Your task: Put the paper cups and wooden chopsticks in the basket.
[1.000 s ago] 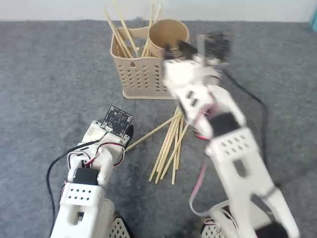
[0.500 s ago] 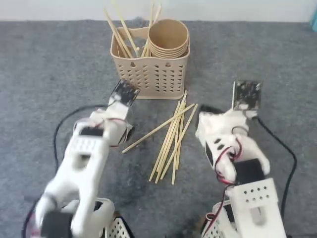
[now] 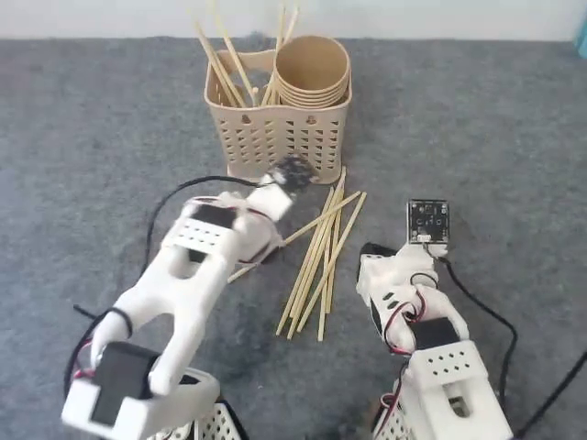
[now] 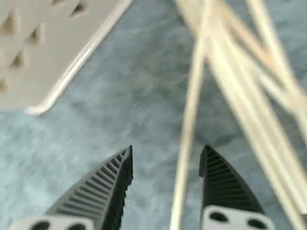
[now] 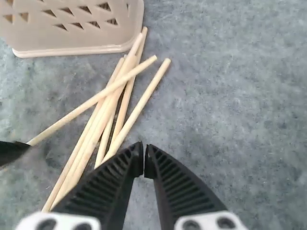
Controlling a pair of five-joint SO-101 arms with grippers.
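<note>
Straddling one stick (image 4: 191,115), the left claw (image 4: 168,151) hangs low over the carpet (image 3: 101,137), jaws wide apart and gripping nothing. The stick runs lengthwise through the gap, nearer one jaw than the other, so the jaws stand across its long axis, as a pinch wants them. I take it for the stray stick that slants across the bundle (image 3: 316,261), though from so close I cannot be sure, nor tell whether a jaw touches it. The bundle lies loose on the carpet just in front of the basket (image 3: 275,137). Its far ends are near the basket's foot, and its long axis runs back toward the robot, between the two arms. The left claw is at one edge of the bundle. The right claw (image 5: 144,160) is fully closed and empty, just off the other edge, with the nearest sticks close by its tips. By my judgement the left is the better placed. The cups (image 3: 312,69) sit stacked inside the basket beside several upright sticks (image 3: 227,64), so only the loose ones remain. A lift would have to go away from the robot and up over the rim.
</note>
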